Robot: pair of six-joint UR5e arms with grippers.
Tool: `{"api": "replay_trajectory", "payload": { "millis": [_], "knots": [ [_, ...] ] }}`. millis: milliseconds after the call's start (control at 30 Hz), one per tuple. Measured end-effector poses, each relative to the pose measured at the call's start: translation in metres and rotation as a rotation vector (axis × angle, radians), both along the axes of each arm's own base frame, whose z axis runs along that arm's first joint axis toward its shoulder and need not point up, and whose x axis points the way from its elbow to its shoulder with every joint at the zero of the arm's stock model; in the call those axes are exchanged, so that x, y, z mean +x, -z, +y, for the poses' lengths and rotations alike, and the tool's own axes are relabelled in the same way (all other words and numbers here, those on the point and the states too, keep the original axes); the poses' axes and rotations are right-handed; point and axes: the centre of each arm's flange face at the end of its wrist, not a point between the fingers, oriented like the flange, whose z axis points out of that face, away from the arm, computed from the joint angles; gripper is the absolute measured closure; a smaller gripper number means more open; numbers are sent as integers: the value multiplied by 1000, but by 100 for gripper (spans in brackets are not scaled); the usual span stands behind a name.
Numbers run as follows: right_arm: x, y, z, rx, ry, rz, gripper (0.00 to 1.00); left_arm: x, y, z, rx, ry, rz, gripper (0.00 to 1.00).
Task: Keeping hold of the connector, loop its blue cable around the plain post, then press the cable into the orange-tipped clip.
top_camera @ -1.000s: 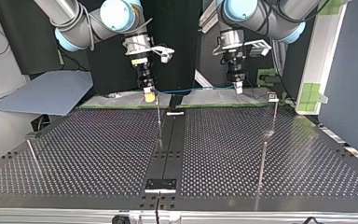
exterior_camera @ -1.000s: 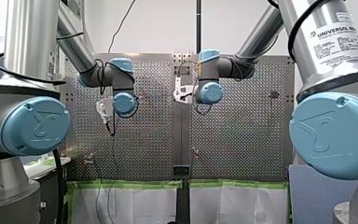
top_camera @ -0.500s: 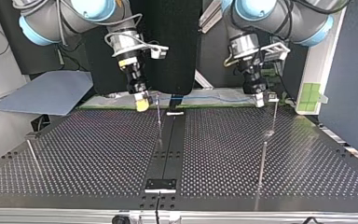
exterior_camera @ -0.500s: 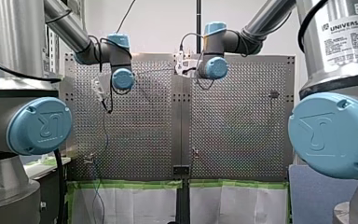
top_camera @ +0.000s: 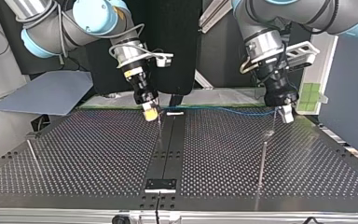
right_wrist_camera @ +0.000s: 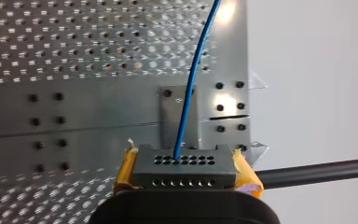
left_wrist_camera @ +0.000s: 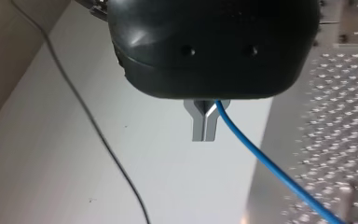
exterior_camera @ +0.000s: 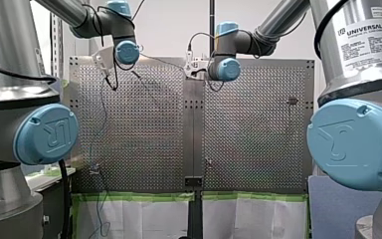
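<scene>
Presently, the right gripper (top_camera: 150,112), yellow-padded, is clenched on the dark connector (right_wrist_camera: 182,169) near the far edge of the perforated table (top_camera: 98,154) in the top view. The blue cable (top_camera: 223,110) runs nearly straight from it to the left gripper (left_wrist_camera: 204,125), whose metal fingers are pressed together with the cable pinched at their base. A thin post (top_camera: 160,126) stands just beside the right gripper.

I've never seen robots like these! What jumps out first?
A thin blue cable stretches above the far end of the perforated metal table in the top view. At that view's left, my right gripper, with yellow pads, clamps the dark grey connector block on its end. At the right, my left gripper pinches the cable.
</scene>
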Motion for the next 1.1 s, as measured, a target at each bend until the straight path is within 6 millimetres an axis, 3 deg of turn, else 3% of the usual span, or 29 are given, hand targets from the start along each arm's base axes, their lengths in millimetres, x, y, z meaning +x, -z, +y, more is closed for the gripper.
{"api": "replay_trajectory", "payload": {
  "millis": [467, 767, 1100],
  "knots": [
    [14, -40, -18, -7, -20, -17, 100, 45, -15, 10, 35, -16, 79, 100],
    [31, -49, -37, -21, -34, -25, 100, 74, -17, 34, 25, -10, 80, 100],
    [46, -72, -53, -59, -42, -53, 100, 116, -15, 69, 37, -10, 73, 100]
  ]
}}
